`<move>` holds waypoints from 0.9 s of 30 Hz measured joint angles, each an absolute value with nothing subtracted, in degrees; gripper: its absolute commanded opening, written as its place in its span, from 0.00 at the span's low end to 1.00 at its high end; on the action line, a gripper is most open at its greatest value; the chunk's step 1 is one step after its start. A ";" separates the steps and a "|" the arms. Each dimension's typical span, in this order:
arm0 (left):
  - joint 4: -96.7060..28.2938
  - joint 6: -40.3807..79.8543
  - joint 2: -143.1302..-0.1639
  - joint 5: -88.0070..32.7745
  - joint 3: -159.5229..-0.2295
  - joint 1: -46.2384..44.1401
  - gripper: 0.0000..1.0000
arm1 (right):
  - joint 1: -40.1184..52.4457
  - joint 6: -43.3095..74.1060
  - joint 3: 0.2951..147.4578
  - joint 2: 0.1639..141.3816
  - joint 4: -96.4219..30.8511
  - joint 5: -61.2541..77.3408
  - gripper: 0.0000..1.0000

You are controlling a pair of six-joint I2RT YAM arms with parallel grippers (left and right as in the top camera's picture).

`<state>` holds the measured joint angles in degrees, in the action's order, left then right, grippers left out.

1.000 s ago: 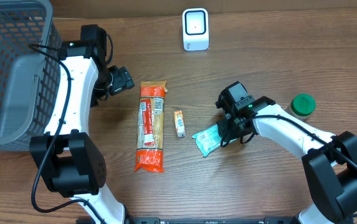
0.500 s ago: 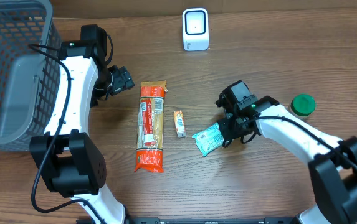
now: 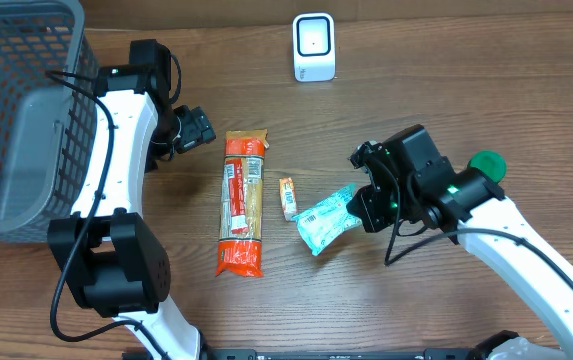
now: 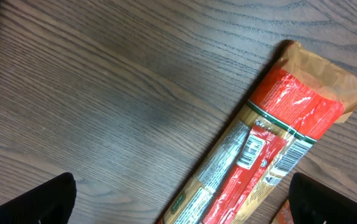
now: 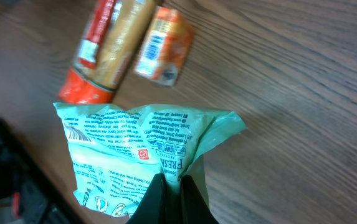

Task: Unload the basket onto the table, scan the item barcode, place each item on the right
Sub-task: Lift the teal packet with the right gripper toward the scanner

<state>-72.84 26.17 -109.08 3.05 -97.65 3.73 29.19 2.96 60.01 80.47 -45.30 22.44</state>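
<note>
A mint-green printed packet [image 3: 322, 221] hangs by one edge, pinched in my right gripper [image 3: 360, 207], which is shut on it. In the right wrist view the packet [image 5: 131, 155] spreads out from the closed fingertips of the right gripper [image 5: 172, 194], above the wood; a barcode shows near its left edge. The white scanner [image 3: 313, 47] stands at the table's far edge, well away from the packet. My left gripper [image 3: 198, 128] hovers open near the top of the pasta pack [image 3: 242, 203]. The left wrist view shows the left gripper [image 4: 181, 208] wide apart over the pasta pack [image 4: 271, 137].
A small orange packet [image 3: 287, 198] lies between the pasta pack and the held packet. A green-lidded jar [image 3: 486, 167] stands at the right. A grey wire basket [image 3: 16, 110] fills the far left. Bare wood lies between the scanner and the items.
My right gripper has shut on the mint-green packet and risen with it. The packet has shifted a little leftward. The left arm has not moved.
</note>
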 measured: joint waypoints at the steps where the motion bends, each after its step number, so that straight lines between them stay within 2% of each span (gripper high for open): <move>1: -72.84 26.17 -109.08 3.05 -97.65 3.73 1.00 | 29.19 2.96 59.99 79.31 -45.78 22.85 0.04; 11: -72.84 26.17 -109.08 3.03 -97.65 3.73 1.00 | 29.19 5.06 59.99 62.39 -48.69 20.38 0.04; 27: -72.84 26.17 -109.08 3.05 -97.65 3.73 1.00 | 29.19 5.98 59.99 61.36 -51.00 18.22 0.04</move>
<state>-72.84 26.17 -109.08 3.05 -97.65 3.73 29.19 5.98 59.99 61.36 -51.00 18.22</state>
